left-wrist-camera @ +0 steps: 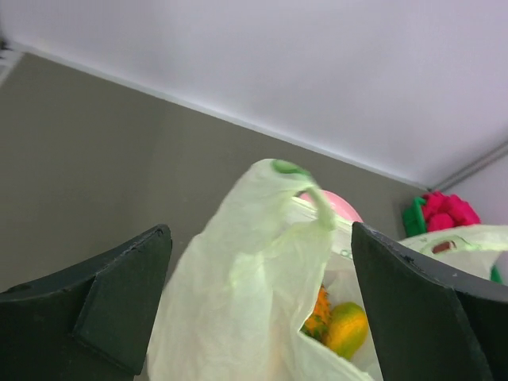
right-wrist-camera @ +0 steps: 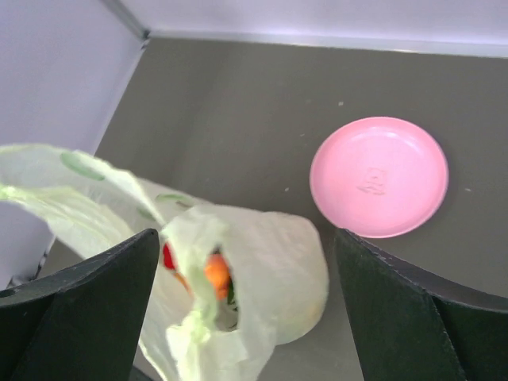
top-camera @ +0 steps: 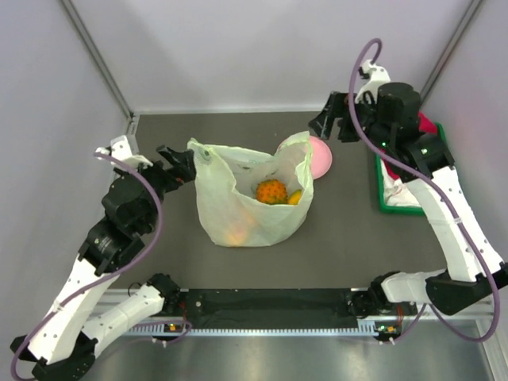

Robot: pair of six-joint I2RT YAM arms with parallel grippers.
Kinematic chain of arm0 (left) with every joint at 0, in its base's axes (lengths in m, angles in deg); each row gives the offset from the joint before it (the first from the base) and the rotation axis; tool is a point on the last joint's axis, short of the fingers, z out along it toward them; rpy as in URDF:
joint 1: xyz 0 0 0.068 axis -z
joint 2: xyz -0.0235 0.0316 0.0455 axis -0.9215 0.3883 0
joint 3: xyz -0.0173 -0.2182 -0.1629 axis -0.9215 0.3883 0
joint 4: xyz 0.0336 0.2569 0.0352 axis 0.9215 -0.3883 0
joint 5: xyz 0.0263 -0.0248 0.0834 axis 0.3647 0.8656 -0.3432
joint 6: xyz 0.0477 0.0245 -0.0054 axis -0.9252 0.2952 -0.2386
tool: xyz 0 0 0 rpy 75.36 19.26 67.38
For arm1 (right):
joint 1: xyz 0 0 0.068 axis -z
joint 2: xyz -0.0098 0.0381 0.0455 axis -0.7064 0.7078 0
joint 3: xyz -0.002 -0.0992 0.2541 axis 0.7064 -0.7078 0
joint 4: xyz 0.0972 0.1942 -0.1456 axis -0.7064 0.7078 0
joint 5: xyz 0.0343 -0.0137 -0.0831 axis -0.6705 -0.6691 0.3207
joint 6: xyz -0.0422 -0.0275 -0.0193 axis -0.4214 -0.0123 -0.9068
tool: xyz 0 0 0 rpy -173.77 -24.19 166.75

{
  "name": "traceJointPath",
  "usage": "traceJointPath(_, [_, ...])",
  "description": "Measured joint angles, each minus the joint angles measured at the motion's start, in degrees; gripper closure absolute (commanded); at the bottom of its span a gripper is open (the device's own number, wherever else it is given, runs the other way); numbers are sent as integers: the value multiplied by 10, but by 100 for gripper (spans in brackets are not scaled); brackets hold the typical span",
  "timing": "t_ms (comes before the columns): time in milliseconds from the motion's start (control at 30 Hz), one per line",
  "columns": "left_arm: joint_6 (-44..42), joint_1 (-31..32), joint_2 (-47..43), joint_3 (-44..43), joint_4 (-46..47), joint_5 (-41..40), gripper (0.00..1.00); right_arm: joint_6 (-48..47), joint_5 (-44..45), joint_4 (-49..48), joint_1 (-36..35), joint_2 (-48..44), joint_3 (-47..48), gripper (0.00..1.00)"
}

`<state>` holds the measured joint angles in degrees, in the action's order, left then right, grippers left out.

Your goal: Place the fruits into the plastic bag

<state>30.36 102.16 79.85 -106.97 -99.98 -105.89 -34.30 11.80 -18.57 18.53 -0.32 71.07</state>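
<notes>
The pale-green plastic bag (top-camera: 238,208) stands open in the middle of the table. Inside it lie an orange pineapple (top-camera: 271,191) and a yellow-orange mango (top-camera: 294,197). My left gripper (top-camera: 176,163) is open at the bag's left handle. In the left wrist view the bag (left-wrist-camera: 238,302) sits between the spread jaws of the gripper (left-wrist-camera: 262,305), with the pineapple (left-wrist-camera: 319,312) and mango (left-wrist-camera: 348,328) showing inside. My right gripper (top-camera: 333,119) is open, raised beyond the bag's right side. Its wrist view shows the bag (right-wrist-camera: 270,262), an orange fruit (right-wrist-camera: 216,271) and a red fruit (right-wrist-camera: 168,255) below the open gripper (right-wrist-camera: 246,313).
A round pink plate (top-camera: 323,157) lies just right of the bag; it also shows in the right wrist view (right-wrist-camera: 379,176). A green tray (top-camera: 394,198) with a red cloth bundle (top-camera: 427,125) sits at the far right under the right arm. Walls enclose the table.
</notes>
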Motion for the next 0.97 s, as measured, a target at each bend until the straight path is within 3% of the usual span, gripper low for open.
traceJointPath(167, [17,0,-8,-39,-74,-106,1,9,-10,-3,82,-11,-13,9])
traceJointPath(400, [60,0,-7,-74,-149,-215,1,16,7,-22,153,-84,-110,9])
traceJointPath(600, [79,0,1,-82,-178,-259,1,31,40,-28,169,-141,-186,9])
traceJointPath(967, [85,0,59,-111,-201,-282,1,39,70,-47,170,-160,-206,9])
